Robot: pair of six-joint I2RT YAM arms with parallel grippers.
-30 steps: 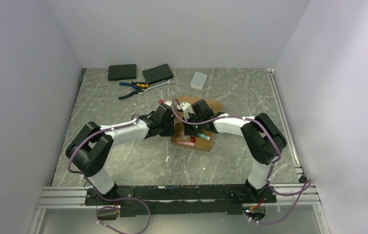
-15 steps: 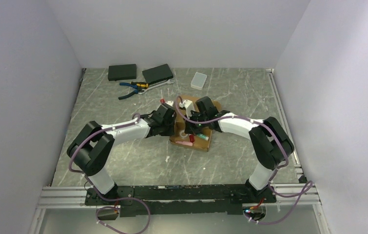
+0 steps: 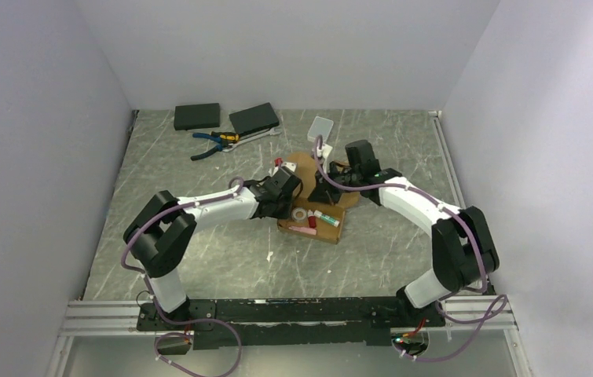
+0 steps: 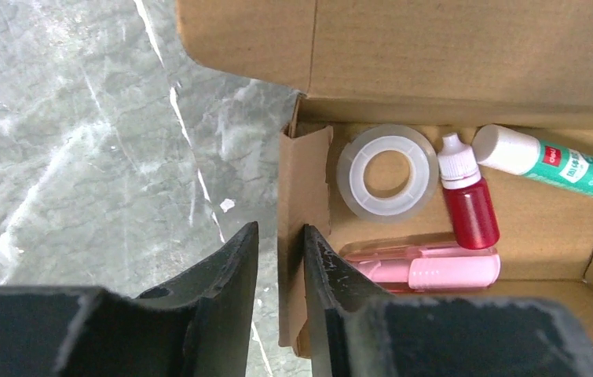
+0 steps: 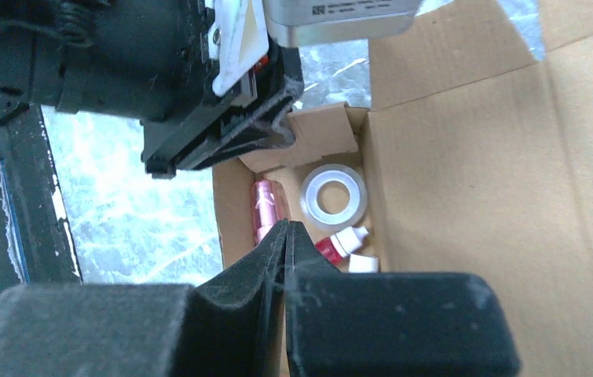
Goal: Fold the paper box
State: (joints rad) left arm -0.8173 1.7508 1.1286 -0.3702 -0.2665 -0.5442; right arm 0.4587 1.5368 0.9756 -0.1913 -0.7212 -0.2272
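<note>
Shows the paper box [image 4: 434,110] sitting on the table [image 3: 199,236] between the two arms, walls already up, lid [image 4: 466,47] thrown open toward the far side and not yet folded over. Packed inside: a tape roll [image 4: 387,173], a red dropper bottle [image 4: 470,208], a glue stick [image 4: 552,161] and a pink tube [image 4: 422,267], all lying flat on the box floor, apparently low enough for closing the lid over them. Catches the left pincer [image 4: 277,243] at the box's left end wall, fingers drawn to a narrow slit astride the wall's upper edge, probably to steady that wall and its tucked-in corner flap [image 4: 305,188] during the closing; impossible to tell from either wrist view whether actually nipping the cardboard or merely straddling it. Finds the right pincer [image 5: 285,236] above the box's open interior on the lid side, fingers pressed tight together with nothing between them, seemingly meant as a blunt pusher rather than a clamp. Leaves, by this reckoning, the lid to be swung over and its tabs tucked in. Beyond the box, toward the back wall: flat black boxes [image 3: 197,116], a pair of pliers [image 3: 213,141] and a small white case [image 3: 320,129], all well apart from it.
</note>
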